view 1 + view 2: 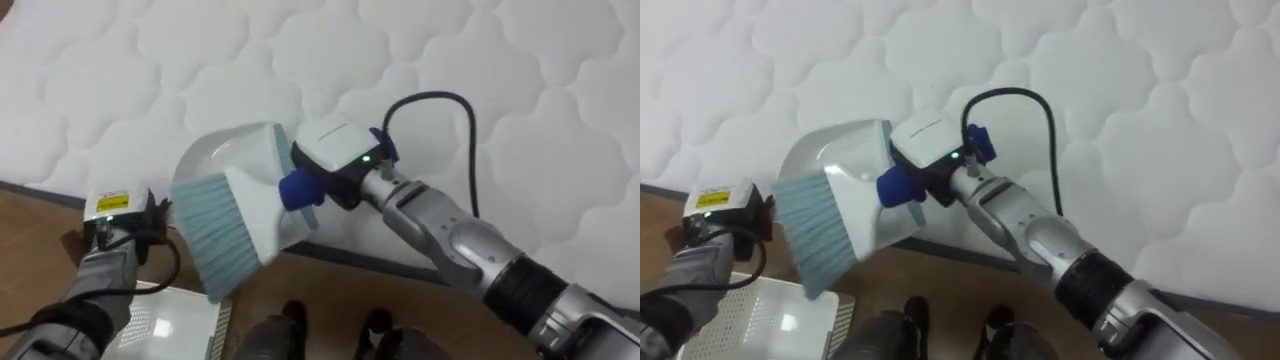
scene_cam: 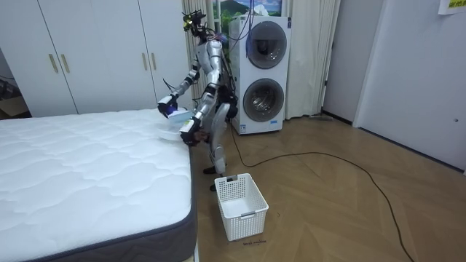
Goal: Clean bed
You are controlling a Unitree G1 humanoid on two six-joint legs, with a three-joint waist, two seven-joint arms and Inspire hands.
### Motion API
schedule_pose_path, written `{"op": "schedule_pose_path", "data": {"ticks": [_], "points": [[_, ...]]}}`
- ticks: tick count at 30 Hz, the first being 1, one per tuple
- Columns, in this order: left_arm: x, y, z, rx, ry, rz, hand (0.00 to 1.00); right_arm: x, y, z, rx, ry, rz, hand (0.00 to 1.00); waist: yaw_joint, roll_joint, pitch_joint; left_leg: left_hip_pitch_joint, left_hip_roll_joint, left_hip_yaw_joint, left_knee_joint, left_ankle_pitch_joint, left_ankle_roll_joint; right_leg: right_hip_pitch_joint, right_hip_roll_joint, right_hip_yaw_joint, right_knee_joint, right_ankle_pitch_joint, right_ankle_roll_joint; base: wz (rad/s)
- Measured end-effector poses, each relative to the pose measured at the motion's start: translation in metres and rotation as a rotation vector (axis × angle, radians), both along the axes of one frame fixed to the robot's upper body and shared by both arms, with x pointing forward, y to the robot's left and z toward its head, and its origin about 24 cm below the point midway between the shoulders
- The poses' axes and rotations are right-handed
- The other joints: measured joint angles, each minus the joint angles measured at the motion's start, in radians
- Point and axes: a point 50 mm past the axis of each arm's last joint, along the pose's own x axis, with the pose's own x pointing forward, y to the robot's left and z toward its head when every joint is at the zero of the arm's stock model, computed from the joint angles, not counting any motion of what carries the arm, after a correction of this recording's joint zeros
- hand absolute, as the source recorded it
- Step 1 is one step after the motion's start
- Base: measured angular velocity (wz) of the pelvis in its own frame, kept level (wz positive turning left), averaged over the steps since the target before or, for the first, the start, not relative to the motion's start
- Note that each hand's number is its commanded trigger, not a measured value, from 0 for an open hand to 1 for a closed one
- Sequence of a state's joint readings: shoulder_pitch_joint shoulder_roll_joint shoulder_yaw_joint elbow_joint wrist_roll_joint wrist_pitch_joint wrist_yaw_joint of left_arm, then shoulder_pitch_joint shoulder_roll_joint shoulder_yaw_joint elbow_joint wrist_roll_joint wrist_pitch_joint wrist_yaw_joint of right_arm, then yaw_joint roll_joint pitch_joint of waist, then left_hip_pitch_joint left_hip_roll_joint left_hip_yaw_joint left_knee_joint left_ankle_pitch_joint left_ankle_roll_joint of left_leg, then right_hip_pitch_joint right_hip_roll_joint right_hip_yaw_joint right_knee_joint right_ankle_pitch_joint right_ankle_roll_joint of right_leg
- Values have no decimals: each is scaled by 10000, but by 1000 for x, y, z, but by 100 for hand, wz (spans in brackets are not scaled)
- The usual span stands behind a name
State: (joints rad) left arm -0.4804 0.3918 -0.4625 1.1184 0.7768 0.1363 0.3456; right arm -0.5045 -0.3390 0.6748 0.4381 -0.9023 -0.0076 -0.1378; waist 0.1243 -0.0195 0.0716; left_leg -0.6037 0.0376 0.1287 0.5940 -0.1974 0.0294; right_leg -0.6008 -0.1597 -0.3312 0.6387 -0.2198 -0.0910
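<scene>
I see a white mattress (image 1: 480, 60) with a quilted cloud-like pattern. The brush (image 1: 245, 215) has pale blue bristles, a white body and a deep blue handle. The floor (image 2: 328, 196) is brown herringbone wood, the basket (image 2: 245, 220) white.

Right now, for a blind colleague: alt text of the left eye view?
The right hand holds a white hand brush with blue handle and pale bristles at the edge of a white quilted mattress; the left hand is lower left.

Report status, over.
Right hand shut on brush, bristles at mattress edge. Left hand low beside it. Dustpan behind brush. Basket on floor below.
</scene>
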Motion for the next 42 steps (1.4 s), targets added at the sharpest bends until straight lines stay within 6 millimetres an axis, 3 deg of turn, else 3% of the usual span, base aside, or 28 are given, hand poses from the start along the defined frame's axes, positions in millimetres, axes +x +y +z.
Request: {"op": "schedule_pose_path", "data": {"ticks": [4, 6, 7, 9, 11, 12, 14, 15, 16, 20, 22, 26, 31, 35, 42], "points": [[2, -1, 4, -258, -571, -9, 100, 8, -33, -4, 816, -109, -1436, 90, -254, -12, -7, 575, 2, 33, -206, -6, 10, 521, -25, 40, -117, -22, 60, -1], [-1, 0, 7, -719, -1164, 168, 100, 7, -58, -6, 1624, -178, -2644, 77, -454, -84, -57, 985, -45, 83, -527, -14, 22, 835, -18, 98, -306, 3, 127, -2], [-2, 1, 7, -797, -1297, 239, 100, 7, -64, -6, 1839, -250, -2942, 75, -501, -109, -73, 1090, -67, 105, -619, -8, 17, 891, -14, 140, -347, 14, 143, -9], [-8, 5, 6, -943, -1586, 488, 100, 5, -81, -5, 2616, -564, -3828, 58, -676, -164, -117, 1437, -92, 193, -825, 1, 26, 1141, 20, 262, -501, 62, 185, -22], [-11, 6, 6, -1057, -1668, 593, 100, 4, -94, -5, 3107, -697, -4449, 48, -777, -184, -161, 1720, -93, 202, -941, 4, 27, 1429, 71, 267, -681, 99, 207, -15], [-12, 6, 6, -1075, -1693, 601, 100, 2, -102, -7, 3524, -702, -4918, 28, -853, -220, -184, 1978, -101, 204, -1088, 4, 27, 1691, 93, 270, -806, 103, 235, 0], [-15, 6, 5, -1215, -1797, 592, 100, -3, -114, -10, 4263, -691, -5624, 7, -1038, -179, -289, 2251, -98, 166, -1339, 37, 40, 2120, 191, 217, -1190, 166, 337, 12], [-19, 5, 4, -1390, -1895, 532, 100, -11, -125, -16, 4661, -713, -6218, 0, -1148, -161, -432, 2460, -121, 53, -1539, 67, 50, 2445, 230, 112, -1423, 208, 404, 24], [-23, 3, 5, -1538, -2054, 487, 100, -20, -136, -22, 4886, -699, -6781, 0, -1198, -185, -541, 2749, -166, 15, -1796, 110, 73, 2750, 230, 82, -1639, 239, 465, 24], [-33, -1, 8, -1911, -2483, 352, 100, -48, -164, -25, 5680, -1131, -8112, 0, -1452, -87, -623, 3669, -357, -479, -2391, 175, 120, 4001, 356, 118, -2498, 311, 735, 40], [-42, 1, 5, -2013, -2405, 469, 100, -59, -174, -26, 6244, -1305, -8692, 0, -1483, -3, -708, 4287, -378, -524, -2705, 188, 140, 4722, 567, 434, -3051, 396, 893, 30], [-57, 8, 3, -2162, -2378, 868, 100, -69, -178, -26, 6951, -1582, -9115, 0, -1482, 93, -788, 4913, -448, -786, -3087, 189, 142, 5516, 727, 617, -3602, 449, 981, 18], [-80, 19, 2, -2573, -2356, 1688, 100, -73, -183, -26, 7787, -1547, -9618, 0, -1248, 92, -801, 5555, -462, -966, -3494, 222, 84, 6234, 891, 944, -4080, 462, 1003, 12], [-96, 28, -1, -2743, -2316, 2389, 100, -78, -187, -27, 7931, -1586, -9850, 0, -1156, 65, -818, 5673, -483, -1135, -3564, 268, 17, 6436, 921, 812, -4208, 461, 1004, 17], [-105, 27, 5, -3207, -2598, 2686, 100, -72, -179, -3, 8819, -2458, -9139, 0, -787, -48, -806, 5719, -510, -1576, -3476, 278, -14, 6755, 984, 816, -4410, 457, 1011, 15]]}}
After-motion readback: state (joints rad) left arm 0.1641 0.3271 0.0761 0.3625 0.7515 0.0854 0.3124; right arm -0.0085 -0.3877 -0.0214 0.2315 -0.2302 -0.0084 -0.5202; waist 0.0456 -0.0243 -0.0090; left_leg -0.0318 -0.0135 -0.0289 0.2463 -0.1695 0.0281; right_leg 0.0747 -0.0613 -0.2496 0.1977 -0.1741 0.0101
